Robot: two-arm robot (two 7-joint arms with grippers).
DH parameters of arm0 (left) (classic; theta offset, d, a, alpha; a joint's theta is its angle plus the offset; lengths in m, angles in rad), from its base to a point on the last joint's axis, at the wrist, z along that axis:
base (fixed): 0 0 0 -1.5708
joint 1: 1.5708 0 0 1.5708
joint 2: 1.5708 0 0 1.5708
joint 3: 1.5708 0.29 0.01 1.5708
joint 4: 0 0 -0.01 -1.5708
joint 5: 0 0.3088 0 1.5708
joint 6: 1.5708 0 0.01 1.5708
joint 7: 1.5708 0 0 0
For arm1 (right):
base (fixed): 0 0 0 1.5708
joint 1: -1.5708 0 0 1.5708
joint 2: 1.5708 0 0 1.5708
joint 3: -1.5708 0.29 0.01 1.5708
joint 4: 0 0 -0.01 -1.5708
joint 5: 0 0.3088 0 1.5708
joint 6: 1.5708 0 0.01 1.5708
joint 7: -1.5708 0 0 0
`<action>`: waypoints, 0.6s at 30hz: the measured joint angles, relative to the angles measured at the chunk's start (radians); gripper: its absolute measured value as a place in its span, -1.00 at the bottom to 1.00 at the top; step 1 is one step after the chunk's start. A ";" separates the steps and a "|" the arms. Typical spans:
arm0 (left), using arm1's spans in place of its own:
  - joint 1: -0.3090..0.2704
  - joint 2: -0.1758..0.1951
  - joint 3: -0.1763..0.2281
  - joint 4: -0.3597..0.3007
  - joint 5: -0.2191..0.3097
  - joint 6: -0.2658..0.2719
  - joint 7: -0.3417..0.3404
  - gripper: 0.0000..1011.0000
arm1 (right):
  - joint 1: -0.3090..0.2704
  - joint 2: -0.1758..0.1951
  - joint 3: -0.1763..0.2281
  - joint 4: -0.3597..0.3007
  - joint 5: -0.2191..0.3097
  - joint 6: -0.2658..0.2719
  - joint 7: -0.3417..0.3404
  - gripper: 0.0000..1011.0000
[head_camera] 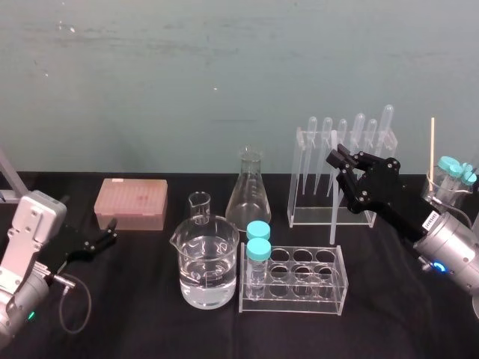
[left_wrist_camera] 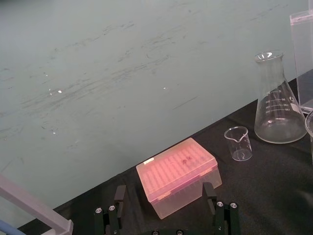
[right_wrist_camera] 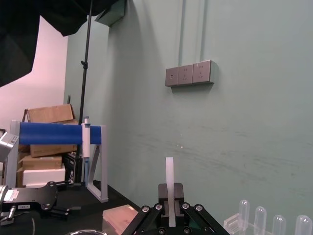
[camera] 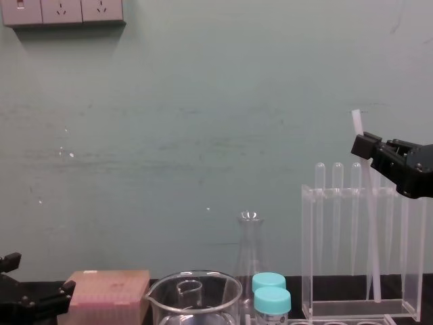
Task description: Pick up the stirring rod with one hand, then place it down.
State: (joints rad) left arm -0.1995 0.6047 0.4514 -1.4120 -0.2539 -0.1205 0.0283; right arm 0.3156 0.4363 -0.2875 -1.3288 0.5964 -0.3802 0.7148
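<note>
Our right gripper (camera: 361,145) pinches the stirring rod (camera: 369,230), most of it hanging below the jaws. Our left gripper (head_camera: 111,233) rests with fingers spread.

One glass rod (right_wrist_camera: 169,171). One pink box (head_camera: 130,203). One cone-shaped glass bottle (head_camera: 248,196). Two glass cups with spouts: a big cup (head_camera: 208,262) and a small cup (head_camera: 200,206). Two clear racks: a tall rack (head_camera: 307,213) and a low rack (head_camera: 299,303). Six droppers (head_camera: 359,131) stand in the tall rack, as near as I can count. Two blue-capped tubes (head_camera: 258,249) sit in the low rack. Another bunch (head_camera: 456,170) at the right edge is too crowded to count. One thin stick (head_camera: 432,149). Three wall sockets (camera: 61,10).
</note>
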 joint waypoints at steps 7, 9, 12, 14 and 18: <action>0.000 0.000 0.000 0.000 0.000 0.000 0.000 0.98 | 0.000 0.000 0.000 0.000 0.000 0.000 0.000 -0.88; 0.000 0.000 0.000 0.000 0.000 0.000 0.000 0.98 | 0.000 0.000 0.000 0.000 0.000 0.000 0.000 -0.88; 0.000 0.000 0.000 0.000 0.000 0.000 0.000 0.98 | 0.000 0.000 0.000 0.000 0.000 0.000 0.000 -0.88; 0.000 0.000 0.000 0.000 0.000 0.000 0.000 0.98 | 0.000 0.000 0.000 0.000 0.000 0.000 0.000 -0.88; 0.000 0.000 0.000 0.000 0.000 0.000 0.000 0.98 | 0.000 0.000 0.000 0.000 0.000 0.000 0.000 -0.88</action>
State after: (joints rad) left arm -0.1995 0.6047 0.4514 -1.4120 -0.2539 -0.1205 0.0283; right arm 0.3155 0.4363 -0.2875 -1.3287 0.5964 -0.3803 0.7149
